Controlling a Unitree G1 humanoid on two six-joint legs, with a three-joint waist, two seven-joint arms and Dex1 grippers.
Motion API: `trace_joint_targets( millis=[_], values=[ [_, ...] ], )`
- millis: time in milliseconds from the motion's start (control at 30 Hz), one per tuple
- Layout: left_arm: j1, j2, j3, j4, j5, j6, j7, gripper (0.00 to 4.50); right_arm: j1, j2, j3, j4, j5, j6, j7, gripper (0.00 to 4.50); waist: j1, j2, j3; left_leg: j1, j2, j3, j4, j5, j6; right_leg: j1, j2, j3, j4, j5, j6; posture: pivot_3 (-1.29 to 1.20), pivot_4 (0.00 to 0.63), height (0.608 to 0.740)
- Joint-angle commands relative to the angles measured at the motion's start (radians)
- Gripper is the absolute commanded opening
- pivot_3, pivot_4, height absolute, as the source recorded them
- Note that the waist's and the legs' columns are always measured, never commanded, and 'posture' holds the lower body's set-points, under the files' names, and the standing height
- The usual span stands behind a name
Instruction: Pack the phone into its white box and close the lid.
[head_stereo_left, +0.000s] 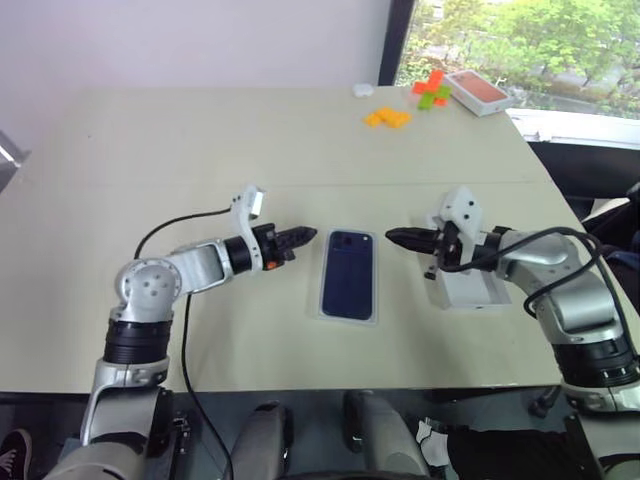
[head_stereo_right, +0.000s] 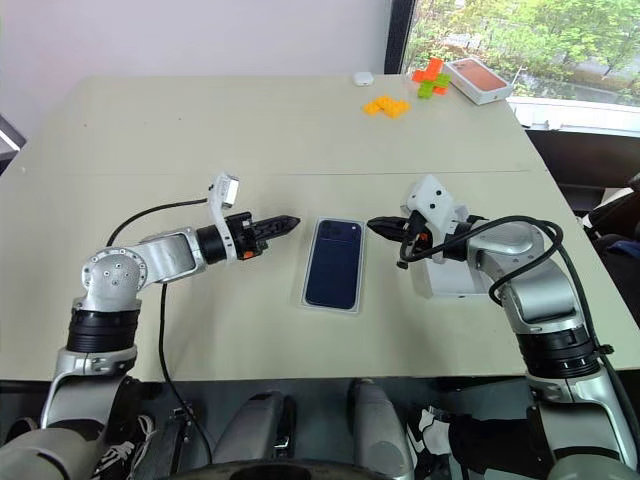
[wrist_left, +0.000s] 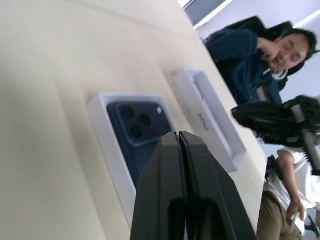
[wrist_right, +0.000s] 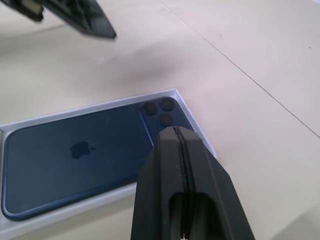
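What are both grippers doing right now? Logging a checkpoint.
Left gripper: shut, holding nothing.
Right gripper: shut, holding nothing.

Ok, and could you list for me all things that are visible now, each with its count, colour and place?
table: one, beige, under everything
flat white-rimmed box: one, dark blue phone back with lenses on top (printed or real, cannot tell), centre
open white tray: one, white, under the right arm
orange-topped box: one, far right corner
blocks: a few, orange and green, beside that box
yellow pieces: small heap, far side
small white object: one, far edge
people: two, one in a dark blue top, one in a white top, beyond the table
left fingers: black, shut, left of the flat box
right fingers: black, shut, right of it
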Motion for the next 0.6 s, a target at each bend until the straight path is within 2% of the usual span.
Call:
trace_joint_targets(
  millis=[33, 133, 167, 267, 300, 433, 600],
  values=[
    [0.024, 0.089, 0.000, -0.062, 0.124, -0.140, -0.222, 0.88, -0.023, -0.049, -0.067, -0.110, 0.027, 0.254, -0.105, 0.84, 0.005, 0.001, 0.000, 0.000, 0.000, 0.000, 0.000, 0.000, 0.000, -0.001, 0.000, 0.000, 0.001, 0.000, 0.000, 0.00, 0.150, 0.740],
    [0.054, 0.141, -0.028, -0.071, 0.234, -0.265, -0.363, 2.32, -0.065, -0.059, -0.089, -0.157, 0.039, 0.443, -0.184, 2.36, 0.006, 0.001, 0.000, -0.001, 0.000, 0.000, 0.000, 0.000, 0.000, -0.001, -0.001, 0.000, 0.001, -0.001, -0.002, 0.00, 0.150, 0.740],
    [0.068, 0.152, -0.028, -0.070, 0.261, -0.312, -0.417, 2.90, -0.085, -0.062, -0.096, -0.170, 0.056, 0.539, -0.201, 3.00, 0.007, 0.001, 0.000, -0.001, 0.000, 0.000, 0.000, 0.000, 0.000, -0.001, -0.001, 0.000, 0.000, -0.001, -0.002, 0.00, 0.150, 0.740],
    [0.113, 0.182, -0.027, -0.058, 0.324, -0.440, -0.593, 4.22, -0.149, -0.057, -0.098, -0.210, 0.091, 0.749, -0.242, 4.31, 0.006, 0.001, 0.000, -0.001, 0.000, 0.001, 0.000, -0.001, 0.001, -0.001, -0.002, 0.000, -0.001, -0.001, -0.002, 0.00, 0.150, 0.740],
    [0.124, 0.186, -0.025, -0.051, 0.346, -0.483, -0.632, 4.46, -0.172, -0.043, -0.109, -0.212, 0.093, 0.814, -0.262, 4.50, 0.006, 0.001, 0.000, -0.001, 0.000, 0.001, 0.000, -0.001, 0.002, -0.001, -0.002, 0.000, -0.001, -0.001, -0.002, 0.00, 0.150, 0.740],
    [0.139, 0.163, -0.012, -0.032, 0.435, -0.636, -0.687, 4.46, -0.197, -0.042, -0.111, -0.208, 0.079, 0.938, -0.321, 4.50, 0.009, 0.001, 0.000, -0.002, 0.001, 0.002, 0.000, -0.002, 0.004, -0.001, -0.002, 0.000, -0.003, -0.001, -0.002, 0.00, 0.150, 0.740],
    [0.155, 0.133, -0.005, -0.034, 0.456, -0.687, -0.709, 4.46, -0.190, -0.038, -0.092, -0.176, 0.083, 0.986, -0.381, 4.50, 0.007, 0.001, 0.000, -0.003, 0.000, 0.004, 0.000, -0.004, 0.007, -0.001, -0.003, 0.000, -0.006, -0.001, -0.001, 0.00, 0.150, 0.740]
  ],
)
